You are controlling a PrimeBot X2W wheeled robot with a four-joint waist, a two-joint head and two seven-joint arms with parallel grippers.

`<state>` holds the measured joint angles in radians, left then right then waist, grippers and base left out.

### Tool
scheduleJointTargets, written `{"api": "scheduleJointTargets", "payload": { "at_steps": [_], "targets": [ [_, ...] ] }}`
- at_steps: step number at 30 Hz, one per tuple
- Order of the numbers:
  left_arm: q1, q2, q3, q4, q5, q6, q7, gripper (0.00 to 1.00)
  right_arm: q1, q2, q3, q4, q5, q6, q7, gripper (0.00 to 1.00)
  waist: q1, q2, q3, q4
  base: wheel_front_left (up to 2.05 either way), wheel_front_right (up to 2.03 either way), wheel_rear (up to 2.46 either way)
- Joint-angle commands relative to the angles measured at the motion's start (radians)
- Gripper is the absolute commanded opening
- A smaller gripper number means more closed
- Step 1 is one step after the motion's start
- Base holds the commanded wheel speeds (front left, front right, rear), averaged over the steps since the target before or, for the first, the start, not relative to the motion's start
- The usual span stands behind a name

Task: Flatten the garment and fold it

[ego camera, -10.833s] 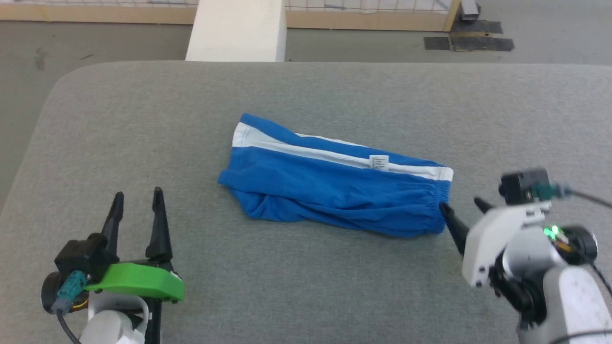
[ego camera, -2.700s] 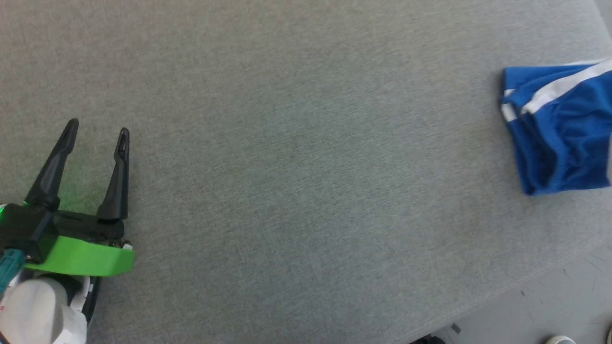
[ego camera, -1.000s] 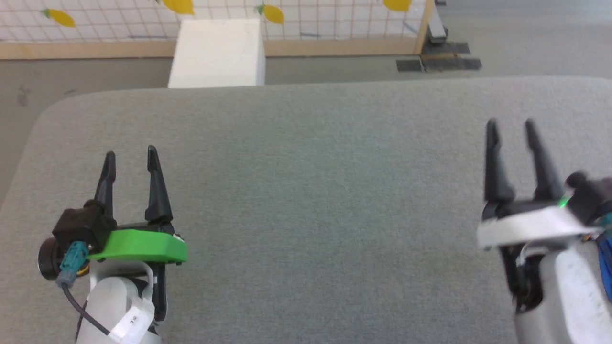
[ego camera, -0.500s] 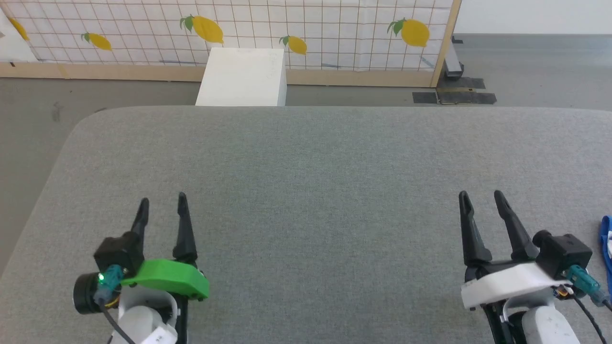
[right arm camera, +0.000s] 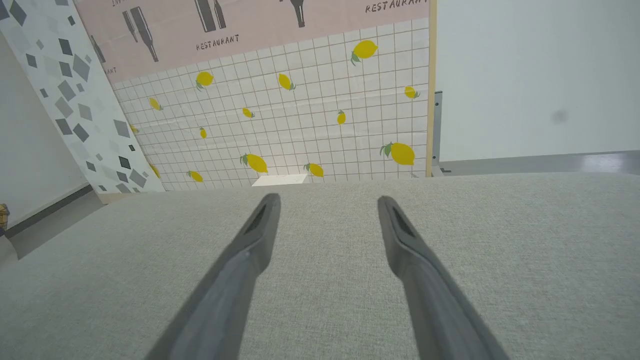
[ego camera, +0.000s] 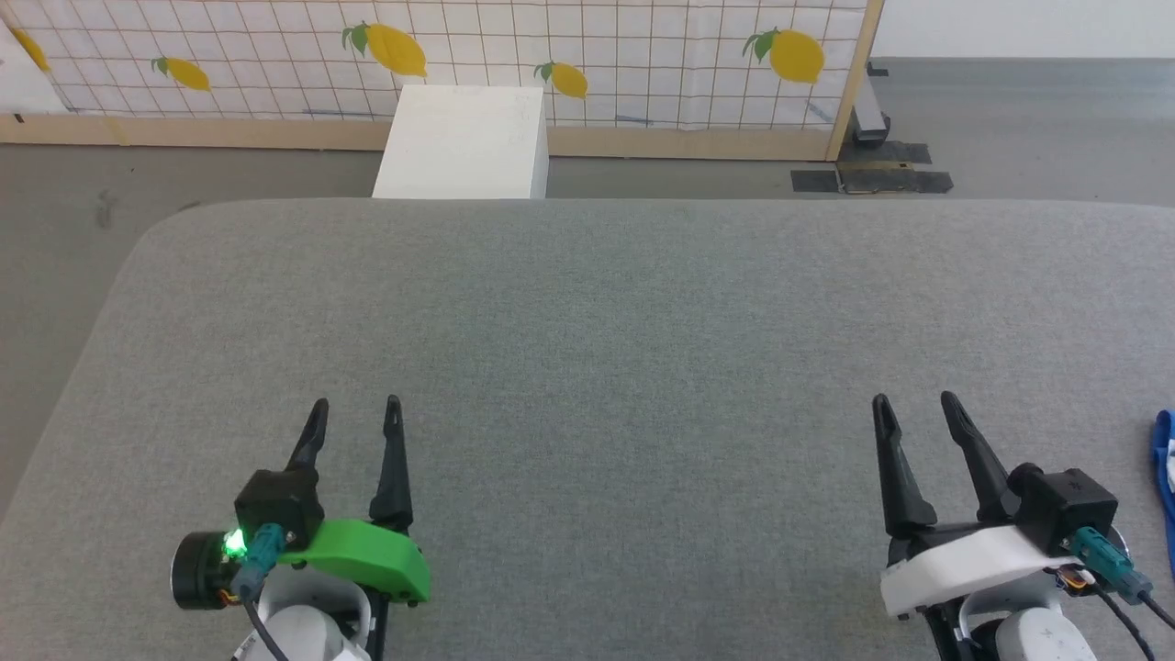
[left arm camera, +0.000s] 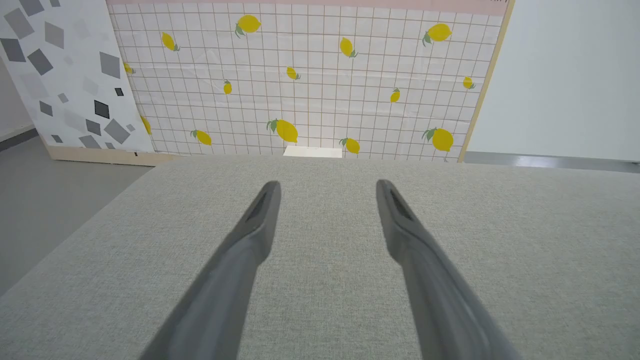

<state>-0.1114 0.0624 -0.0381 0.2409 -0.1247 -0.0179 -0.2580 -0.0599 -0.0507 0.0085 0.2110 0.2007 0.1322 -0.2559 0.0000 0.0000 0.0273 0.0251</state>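
**Fingers open and empty, blue shorts at far right**

The left gripper and right gripper point forward over the grey fabric-covered desk, fingers spread apart and holding nothing. Only a sliver of the blue shorts shows, lying on the desk at the head view's right border, beside the right gripper's wrist. Beyond the desk stand a white box and a lemon-print panel.

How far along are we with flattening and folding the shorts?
Done: cannot confirm. The shorts are a blue sliver at the head view's right edge, on the grey table, so their fold is unreadable. In hand: nothing. The left gripper and right gripper are open and empty over bare table. Left: probably turn toward the shorts and check they lie flat and folded.
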Motion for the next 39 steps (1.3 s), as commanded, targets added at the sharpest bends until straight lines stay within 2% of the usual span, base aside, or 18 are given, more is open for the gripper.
{"api": "scheduleJointTargets", "payload": {
  "at_steps": [1,10,11,39],
  "targets": [
    [0.009,-0.004,-0.002,-0.006,0.015,-0.009,-0.004,1.0,0.006,0.0,0.003,0.004,-0.005,-0.002,-0.006,1.0,0.0,0.0,0.002,0.001,0.0,0.0,0.0],
    [0.003,-0.002,-0.007,-0.01,0.028,-0.035,-0.004,1.0,-0.003,0.0,0.005,0.009,-0.001,-0.002,-0.006,1.0,0.0,0.0,0.01,0.001,0.0,0.0,0.0],
    [0.001,0.0,-0.007,-0.006,0.023,-0.031,0.0,0.0,0.0,0.0,0.003,0.006,0.0,0.0,0.0,0.0,0.0,0.0,0.01,0.001,0.0,0.0,0.0],
    [0.024,-0.003,0.002,-0.055,0.044,-0.02,0.055,0.0,0.012,0.0,0.0,-0.039,-0.042,0.0,0.054,0.0,0.0,0.0,0.002,-0.005,0.0,0.0,0.0]
  ]
}}
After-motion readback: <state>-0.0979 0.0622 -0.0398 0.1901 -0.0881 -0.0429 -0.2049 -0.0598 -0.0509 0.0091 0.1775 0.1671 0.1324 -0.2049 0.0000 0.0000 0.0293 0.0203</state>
